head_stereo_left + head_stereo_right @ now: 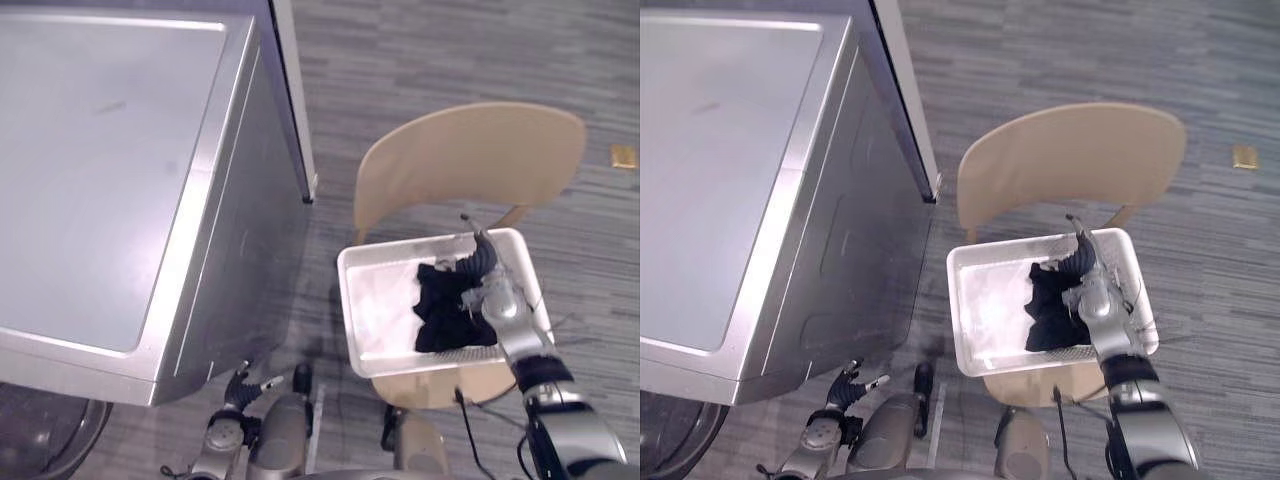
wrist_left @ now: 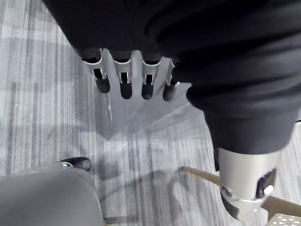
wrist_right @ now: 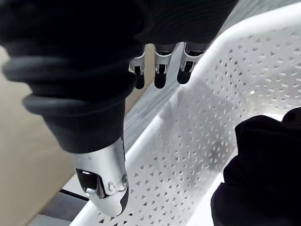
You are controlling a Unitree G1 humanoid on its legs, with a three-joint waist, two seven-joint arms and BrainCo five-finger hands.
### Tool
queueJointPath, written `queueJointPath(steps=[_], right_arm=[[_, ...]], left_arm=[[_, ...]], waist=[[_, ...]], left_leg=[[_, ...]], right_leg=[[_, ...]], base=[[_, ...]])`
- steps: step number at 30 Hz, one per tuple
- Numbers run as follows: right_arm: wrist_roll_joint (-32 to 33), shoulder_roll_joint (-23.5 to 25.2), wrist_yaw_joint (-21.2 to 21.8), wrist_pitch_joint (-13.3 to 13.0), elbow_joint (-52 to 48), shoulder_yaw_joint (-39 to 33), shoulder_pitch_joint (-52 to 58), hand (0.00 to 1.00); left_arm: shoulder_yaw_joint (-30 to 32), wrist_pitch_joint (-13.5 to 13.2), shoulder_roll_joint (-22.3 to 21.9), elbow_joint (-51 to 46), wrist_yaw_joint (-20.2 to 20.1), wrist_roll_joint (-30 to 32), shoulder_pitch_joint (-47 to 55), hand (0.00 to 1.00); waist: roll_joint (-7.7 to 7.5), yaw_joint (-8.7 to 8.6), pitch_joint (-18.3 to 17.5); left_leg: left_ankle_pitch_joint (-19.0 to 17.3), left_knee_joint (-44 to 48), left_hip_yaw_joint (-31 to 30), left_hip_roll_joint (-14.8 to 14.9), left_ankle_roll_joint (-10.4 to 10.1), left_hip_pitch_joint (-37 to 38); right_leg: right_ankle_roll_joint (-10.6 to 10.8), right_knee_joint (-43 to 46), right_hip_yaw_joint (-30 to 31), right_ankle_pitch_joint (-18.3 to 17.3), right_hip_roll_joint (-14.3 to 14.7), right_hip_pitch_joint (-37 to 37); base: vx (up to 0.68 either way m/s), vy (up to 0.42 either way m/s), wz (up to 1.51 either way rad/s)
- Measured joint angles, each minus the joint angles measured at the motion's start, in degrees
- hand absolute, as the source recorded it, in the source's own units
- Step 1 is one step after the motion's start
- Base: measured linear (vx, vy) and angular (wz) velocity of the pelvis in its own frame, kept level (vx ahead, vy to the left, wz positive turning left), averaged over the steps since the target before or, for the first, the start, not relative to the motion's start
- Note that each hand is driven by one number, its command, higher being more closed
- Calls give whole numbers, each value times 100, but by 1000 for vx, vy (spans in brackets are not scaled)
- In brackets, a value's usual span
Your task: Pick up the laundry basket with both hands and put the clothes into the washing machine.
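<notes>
A white perforated laundry basket [image 1: 375, 335] rests on the seat of a beige chair [image 1: 470, 160]. A heap of black clothes [image 1: 445, 310] lies in its right half, seen close in the right wrist view as black clothes [image 3: 263, 169]. My right hand [image 1: 478, 262] hovers over the basket's far right part, open, its straight fingers [image 3: 160, 75] reaching past the basket wall [image 3: 188, 155]. My left hand [image 1: 238, 388] hangs low by the front of the silver washing machine [image 1: 100, 180], open, with its fingers [image 2: 124, 84] straight above the floor.
The washing machine fills the left side, and its round glass door [image 1: 40, 440] shows at the lower left. Grey carpet lies between the machine and the chair. A chair leg [image 2: 207, 176] crosses near my left hand. A small yellow tag [image 1: 623, 155] lies on the floor at the far right.
</notes>
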Motion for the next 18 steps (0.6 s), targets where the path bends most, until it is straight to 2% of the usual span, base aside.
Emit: queueJointPath(steps=[2, 5, 10, 13, 14, 15, 16, 18], right_arm=[[-10, -127, -120, 135, 334, -6, -340, 0], [-16, -159, -306, 247, 447, -11, -463, 0], [-80, -156, -524, 371, 547, -173, -565, 0], [-192, -154, -695, 511, 466, -240, -601, 0], [-251, -141, -789, 602, 152, -356, -574, 0], [-258, -154, -806, 619, 61, -366, -545, 0], [-300, -187, -885, 621, -243, -470, -373, 0], [-416, -130, -1003, 613, -631, -654, -102, 0]], left_arm=[[13, 3, -113, 35, 98, -35, -125, 0], [69, 0, -250, 87, 126, -93, -258, 0], [89, 7, -425, 115, 215, -162, -375, 0], [85, 9, -516, 129, 231, -233, -454, 0], [78, 8, -554, 268, 211, -234, -624, 0], [71, 12, -592, 286, 212, -235, -635, 0], [1, 21, -675, 287, 213, -240, -641, 0], [-157, 14, -689, 259, 208, -250, -700, 0]], waist=[[62, 12, 68], [156, 2, 134], [220, -2, 169], [238, 5, 199], [186, -42, 366], [247, -45, 380], [359, -3, 405], [328, -16, 458]], left_leg=[[55, -80, -13, -2, -8, -60], [62, -56, -17, -9, 2, -68], [64, 69, -17, -30, 0, -133], [81, 862, 3, -109, -33, -540], [-32, 490, -19, -206, 105, -715], [276, 9, -42, -144, 100, -649], [754, -473, -48, -29, 98, -516], [805, -516, -39, -160, 162, -558]], right_leg=[[-65, 10, -1, 55, -4, -110], [-48, -10, -9, 136, -14, -107], [-101, -23, -79, 234, -77, -106], [-125, -82, -119, 394, -166, -81], [-121, -116, -93, 415, -305, -5], [-96, -131, -110, 430, -269, 5], [-8, -117, -65, 365, -140, -9], [39, -127, -79, 331, -275, -28]], base=[[0, 0, 0], [24, 16, -2], [52, 29, 0], [40, 44, 1], [-4, 48, 11], [5, 88, -13], [20, 112, -6], [10, 120, 6]])
